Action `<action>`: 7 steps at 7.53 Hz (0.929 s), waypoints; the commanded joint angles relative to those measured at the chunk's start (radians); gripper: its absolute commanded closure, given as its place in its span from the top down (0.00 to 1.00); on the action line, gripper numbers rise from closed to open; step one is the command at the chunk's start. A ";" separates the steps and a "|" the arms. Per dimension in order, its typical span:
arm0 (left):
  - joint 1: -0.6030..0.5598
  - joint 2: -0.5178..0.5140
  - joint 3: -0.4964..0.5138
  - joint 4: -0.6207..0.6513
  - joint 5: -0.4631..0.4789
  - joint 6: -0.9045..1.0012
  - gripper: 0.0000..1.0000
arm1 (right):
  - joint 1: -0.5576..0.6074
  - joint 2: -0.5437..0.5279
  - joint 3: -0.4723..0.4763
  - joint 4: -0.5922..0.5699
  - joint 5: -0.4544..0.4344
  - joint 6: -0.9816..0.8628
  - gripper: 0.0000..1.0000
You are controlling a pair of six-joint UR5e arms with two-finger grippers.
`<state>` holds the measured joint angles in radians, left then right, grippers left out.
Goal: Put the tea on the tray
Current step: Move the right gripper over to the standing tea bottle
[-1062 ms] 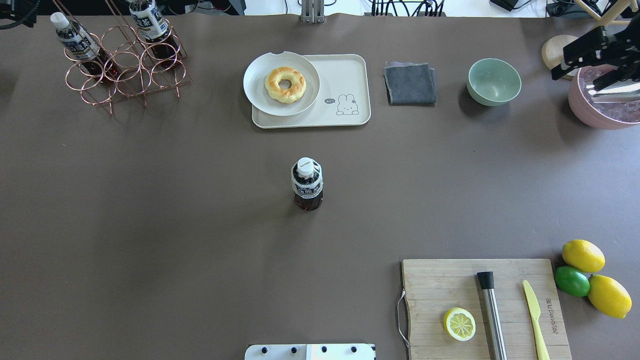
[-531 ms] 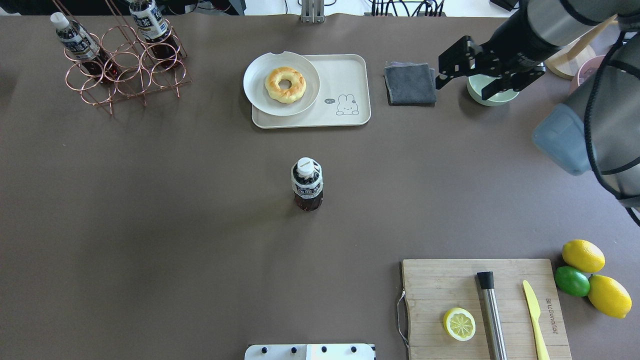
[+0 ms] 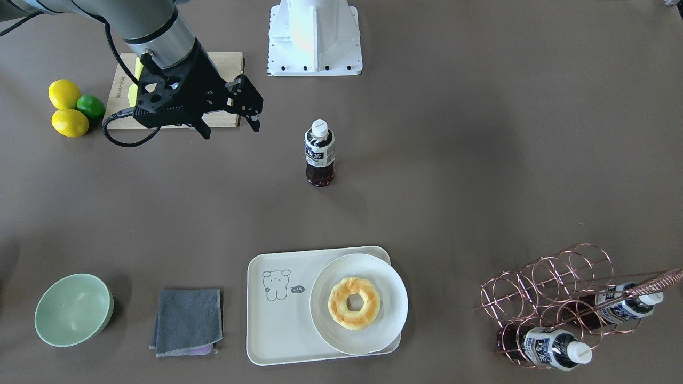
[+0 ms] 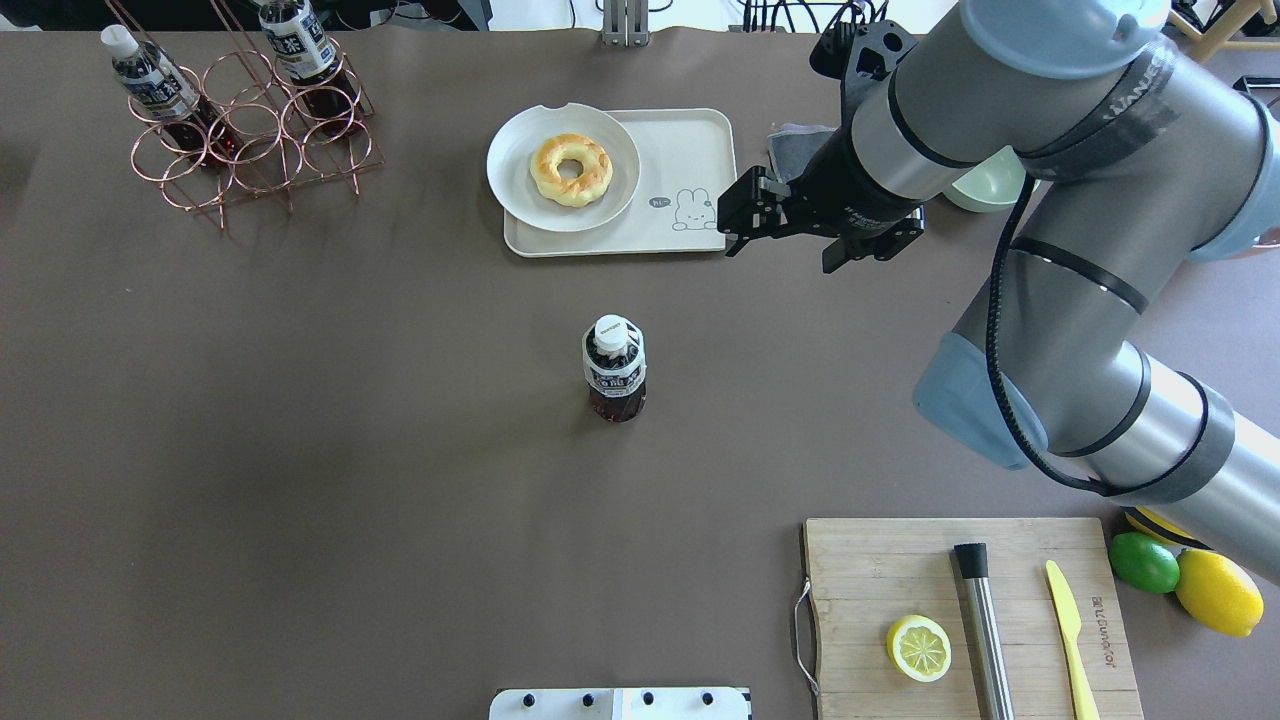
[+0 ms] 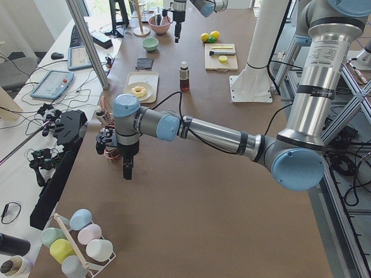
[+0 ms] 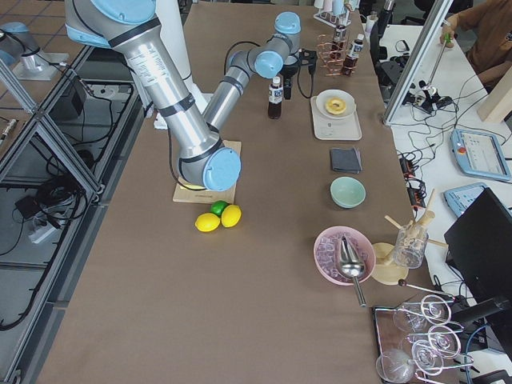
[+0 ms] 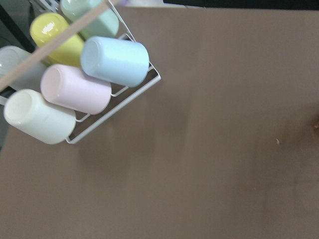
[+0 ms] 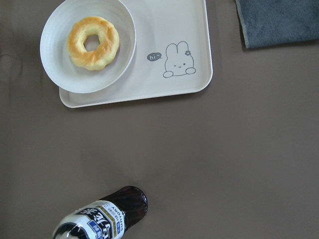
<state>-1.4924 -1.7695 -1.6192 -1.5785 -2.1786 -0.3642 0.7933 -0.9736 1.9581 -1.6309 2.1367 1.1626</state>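
Note:
The tea (image 4: 614, 368) is a small bottle of dark liquid with a white cap, upright in the middle of the table; it also shows in the front view (image 3: 319, 153) and at the bottom of the right wrist view (image 8: 102, 219). The cream tray (image 4: 685, 140) with its line drawing lies beyond it, its right half bare (image 8: 169, 30). My right gripper (image 4: 778, 258) is open and empty, above the table by the tray's right edge, right of and beyond the bottle (image 3: 230, 131). My left gripper (image 5: 126, 169) shows only in the exterior left view; I cannot tell whether it is open or shut.
A white plate with a doughnut (image 4: 563, 168) covers the tray's left half. Two more bottles sit in a copper wire rack (image 4: 250, 130) at the far left. A grey cloth (image 3: 187, 320), a green bowl (image 3: 73, 308), a cutting board (image 4: 870, 570) and lemons (image 4: 1218, 592) lie on my right.
My right arm has swung in from the far right, past the green bowl, to the tray's right edge. The bottle has not moved.

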 commanded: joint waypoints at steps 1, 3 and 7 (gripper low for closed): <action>-0.029 0.071 0.022 0.000 -0.190 0.116 0.97 | -0.099 0.083 0.001 -0.083 -0.091 0.086 1.00; -0.028 0.081 0.030 0.000 -0.190 0.152 0.97 | -0.224 0.234 -0.011 -0.293 -0.238 0.103 1.00; -0.028 0.078 0.056 -0.003 -0.191 0.153 0.97 | -0.298 0.295 -0.108 -0.291 -0.310 0.086 1.00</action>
<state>-1.5202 -1.6899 -1.5823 -1.5787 -2.3695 -0.2136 0.5085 -0.7080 1.8970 -1.9217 1.8370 1.2627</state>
